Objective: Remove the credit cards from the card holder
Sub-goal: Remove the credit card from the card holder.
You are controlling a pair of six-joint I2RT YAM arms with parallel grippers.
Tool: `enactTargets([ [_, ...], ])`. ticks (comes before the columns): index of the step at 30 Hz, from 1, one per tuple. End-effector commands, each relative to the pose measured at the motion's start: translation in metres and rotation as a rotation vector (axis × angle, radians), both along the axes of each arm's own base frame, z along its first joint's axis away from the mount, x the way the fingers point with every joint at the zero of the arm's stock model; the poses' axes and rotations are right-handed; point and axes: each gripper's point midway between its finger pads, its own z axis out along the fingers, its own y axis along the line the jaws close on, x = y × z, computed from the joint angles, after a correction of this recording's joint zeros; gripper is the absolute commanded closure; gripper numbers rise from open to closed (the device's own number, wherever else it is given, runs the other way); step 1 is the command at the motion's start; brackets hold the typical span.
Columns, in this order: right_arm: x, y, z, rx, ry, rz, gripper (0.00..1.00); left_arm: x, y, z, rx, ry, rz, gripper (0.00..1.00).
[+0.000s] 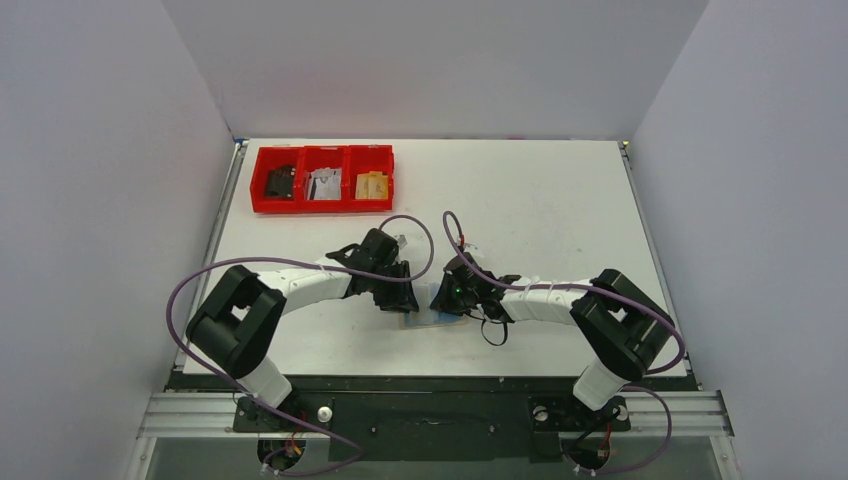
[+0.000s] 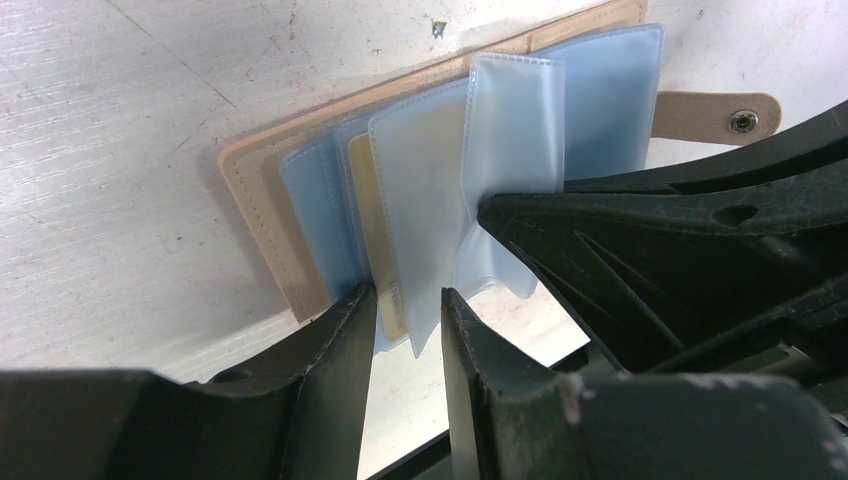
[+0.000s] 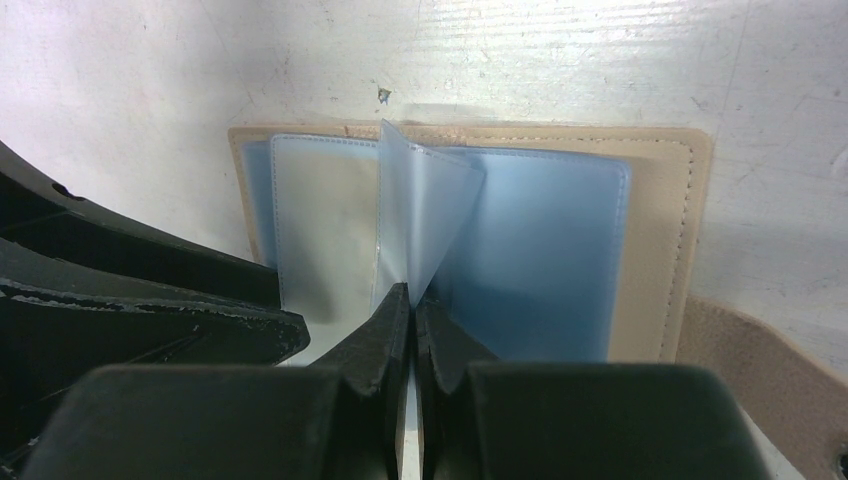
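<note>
Tan card holder (image 2: 255, 185) lies open on the table (image 1: 560, 200) between the grippers, long axis eight-to-two o'clock from the left gripper (image 2: 405, 300), whose narrowly parted jaws straddle a yellowish card (image 2: 370, 225) at twelve, while the right gripper (image 3: 411, 300) pinches a clear leaf (image 3: 420, 215) upright.

The card holder (image 3: 660, 230) is shown in tan, edged with matching stitching. Its plastic pockets (image 3: 540, 250) are tinted translucent pale blue; a cream-yellow card (image 2: 368, 230) is seen through one. The left tool (image 2: 405, 300) and right tool (image 3: 410, 300) are coloured black. The table (image 3: 150, 80) is white, faintly scratched. A tray (image 1: 320, 207) is coloured red.
</note>
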Motion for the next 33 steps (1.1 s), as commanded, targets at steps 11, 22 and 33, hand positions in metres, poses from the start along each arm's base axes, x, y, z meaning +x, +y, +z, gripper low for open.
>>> enactTargets([
  [11, -0.009, -0.022, -0.028, -0.104, 0.043, -0.007, 1.0, 0.019, -0.007, 0.038, -0.009, -0.142, -0.012, 0.72],
  [22, -0.009, -0.022, -0.027, -0.103, 0.043, -0.006, 1.0, 0.014, -0.007, 0.025, -0.005, -0.113, -0.018, 0.69],
  [33, -0.01, -0.023, -0.027, -0.106, 0.042, -0.007, 1.0, 0.012, -0.012, 0.015, -0.006, -0.096, -0.025, 0.69],
])
